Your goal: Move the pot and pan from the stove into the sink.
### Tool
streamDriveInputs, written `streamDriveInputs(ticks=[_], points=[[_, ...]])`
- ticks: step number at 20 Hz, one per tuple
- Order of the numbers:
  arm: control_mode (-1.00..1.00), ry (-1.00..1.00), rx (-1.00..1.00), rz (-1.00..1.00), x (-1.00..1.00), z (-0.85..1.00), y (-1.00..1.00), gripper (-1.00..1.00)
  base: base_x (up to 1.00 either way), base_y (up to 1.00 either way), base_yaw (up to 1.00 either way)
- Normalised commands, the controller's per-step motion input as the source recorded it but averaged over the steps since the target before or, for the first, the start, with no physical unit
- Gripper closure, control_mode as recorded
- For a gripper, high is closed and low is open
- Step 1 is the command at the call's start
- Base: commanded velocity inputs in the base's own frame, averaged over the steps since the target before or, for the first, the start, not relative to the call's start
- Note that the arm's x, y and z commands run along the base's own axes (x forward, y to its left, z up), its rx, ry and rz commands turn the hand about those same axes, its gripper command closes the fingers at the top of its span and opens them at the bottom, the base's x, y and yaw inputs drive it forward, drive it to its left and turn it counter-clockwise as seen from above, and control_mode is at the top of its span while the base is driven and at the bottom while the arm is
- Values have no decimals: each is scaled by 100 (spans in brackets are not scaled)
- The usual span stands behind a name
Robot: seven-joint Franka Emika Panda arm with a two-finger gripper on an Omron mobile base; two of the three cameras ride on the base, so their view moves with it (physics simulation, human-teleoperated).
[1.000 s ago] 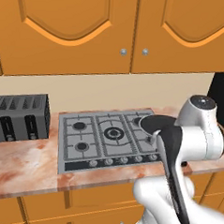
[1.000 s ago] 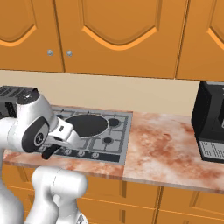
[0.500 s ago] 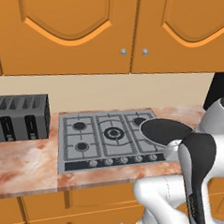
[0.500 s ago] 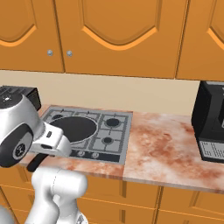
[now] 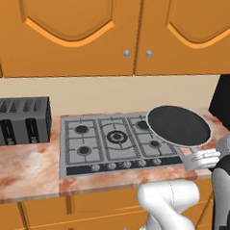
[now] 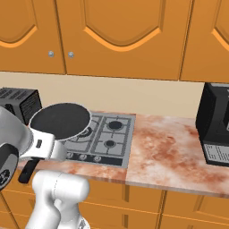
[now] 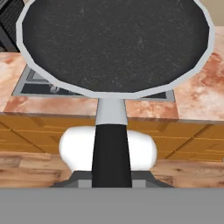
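The pan is shallow, round and black with a light rim. It hangs level in the air over the right end of the stove, clear of the grates. My gripper is shut on its handle just behind the bowl. In the right base view the pan floats above the stove, with the gripper on the handle and the handle's black end sticking out below. The hand view looks along the black handle into the pan. The pot and the sink are out of view.
A dark slotted toaster stands on the counter left of the stove. A black coffee machine stands at the right end, with bare marble counter between it and the stove. Wooden cabinets hang above.
The pan has risen off the stove's right burners and drifted right and toward the robot. The arm swung back with it, and the grip stayed shut.
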Motion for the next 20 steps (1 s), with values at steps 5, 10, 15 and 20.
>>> streamDriveInputs(ticks=[5, 10, 15, 20], points=[[-100, 0, 0, 0, 0, 0, 0, 100, 0, 0, 0], [100, 0, 0, 0, 0, 0, 0, 100, -17, 0, 0], [100, 0, 0, 0, 0, 0, 0, 100, -59, 0, 3], [100, 0, 0, 0, 0, 0, 0, 100, -52, 0, 7]])
